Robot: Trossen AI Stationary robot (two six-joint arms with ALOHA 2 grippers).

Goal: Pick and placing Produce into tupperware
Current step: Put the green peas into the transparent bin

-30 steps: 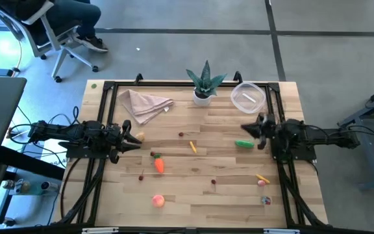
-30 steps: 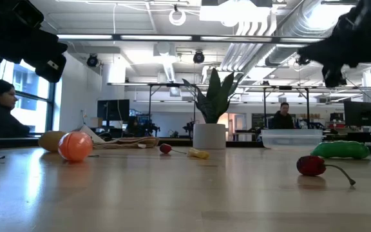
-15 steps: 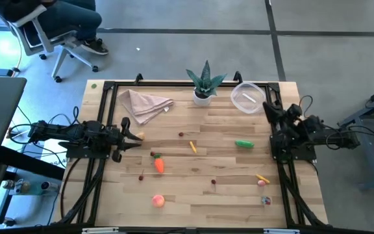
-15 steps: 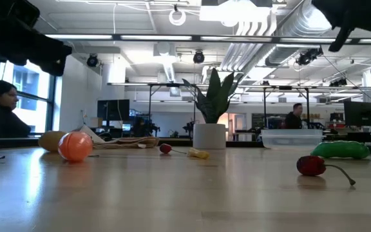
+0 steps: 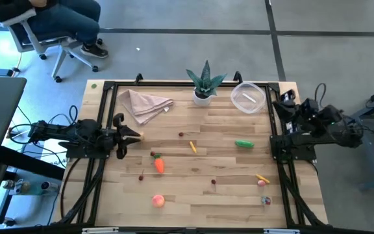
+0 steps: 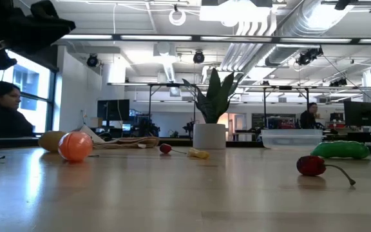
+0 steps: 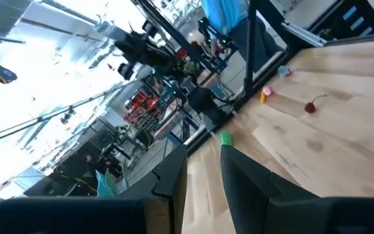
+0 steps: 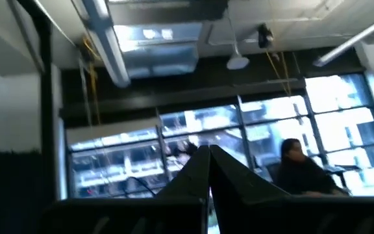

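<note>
The produce lies scattered on the wooden table: an orange carrot (image 5: 159, 164), a green pod (image 5: 243, 143), a pink-orange peach (image 5: 158, 200), yellow strips (image 5: 193, 147) and tiny red pieces (image 5: 213, 182). The clear tupperware (image 5: 247, 97) stands at the far right, holding nothing that I can see. My left gripper (image 5: 135, 135) hovers level at the table's left side, rolled to a slant. Its fingers (image 7: 174, 179) stand slightly apart with nothing between them. My right gripper (image 5: 279, 102) is raised at the right edge, next to the tupperware. It tips upward, shut (image 8: 209, 159) and holding nothing.
A spiky green plant in a white pot (image 5: 204, 84) stands at the far middle, and a crumpled beige cloth (image 5: 145, 104) lies at the far left. A black frame (image 5: 109, 88) borders the table. People sit in the room beyond.
My right gripper has risen from above the green pod and drawn back toward the table's right edge, tipping upward; it has left the low view through the top. My left gripper has rolled about its own axis in place. No produce has moved.
</note>
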